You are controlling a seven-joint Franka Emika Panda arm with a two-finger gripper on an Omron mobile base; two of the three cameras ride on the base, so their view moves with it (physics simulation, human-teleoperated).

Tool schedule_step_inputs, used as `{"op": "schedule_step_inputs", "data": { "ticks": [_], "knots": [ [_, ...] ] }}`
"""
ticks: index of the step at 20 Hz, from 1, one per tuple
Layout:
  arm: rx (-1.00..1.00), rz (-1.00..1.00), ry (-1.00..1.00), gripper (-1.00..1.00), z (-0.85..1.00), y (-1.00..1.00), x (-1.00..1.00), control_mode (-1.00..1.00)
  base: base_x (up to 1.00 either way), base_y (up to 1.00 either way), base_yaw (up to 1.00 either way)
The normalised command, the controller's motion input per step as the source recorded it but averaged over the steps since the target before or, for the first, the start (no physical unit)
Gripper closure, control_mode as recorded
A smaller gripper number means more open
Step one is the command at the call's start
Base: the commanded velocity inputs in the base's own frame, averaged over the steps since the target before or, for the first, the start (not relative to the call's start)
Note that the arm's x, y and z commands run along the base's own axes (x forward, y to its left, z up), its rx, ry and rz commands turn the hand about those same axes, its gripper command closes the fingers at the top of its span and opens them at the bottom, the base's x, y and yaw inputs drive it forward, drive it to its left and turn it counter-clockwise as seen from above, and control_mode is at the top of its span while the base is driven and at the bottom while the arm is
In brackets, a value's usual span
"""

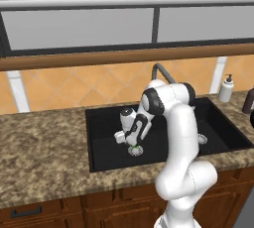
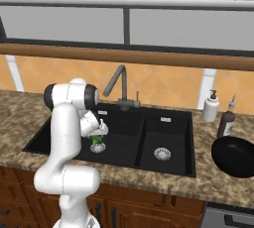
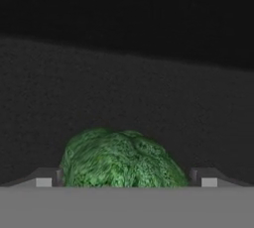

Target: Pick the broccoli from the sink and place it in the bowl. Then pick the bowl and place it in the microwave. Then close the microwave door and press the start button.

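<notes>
We are on the first step: our claw [image 3: 126,182] hangs spread wide astride the broccoli [image 3: 121,160], which sits on the left basin's drain in the sink [image 2: 163,118]; next, clench and lift

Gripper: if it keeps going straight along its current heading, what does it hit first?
Most likely the broccoli: in the hand view it sits between the open fingertips of the gripper, directly ahead. Behind it is the black floor of the sink. Whether the fingertips touch it yet is unclear.

Kitchen, black sink [image 1: 99,145], granite counter [image 1: 39,147], wooden cabinets [image 1: 114,207]
</notes>
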Motion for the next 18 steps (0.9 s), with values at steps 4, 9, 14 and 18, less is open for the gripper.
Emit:
{"op": "schedule_step_inputs", "data": {
  "ticks": [4,9,14,18],
  "knots": [
    [0.0,0.09,0.0,-1.0,-0.31,-0.25,-0.1,-1.0,0.0,0.0,0.0],
    [0.0,0.13,0.0,1.0,-0.45,-0.53,-0.33,-1.0,0.0,0.0,0.0],
    [0.0,0.13,0.0,1.0,-0.26,-0.53,-0.46,-1.0,0.0,0.0,0.0],
    [0.06,0.04,-0.15,1.0,0.31,0.04,-0.69,-1.0,0.0,0.0,0.0]
  ]
}}
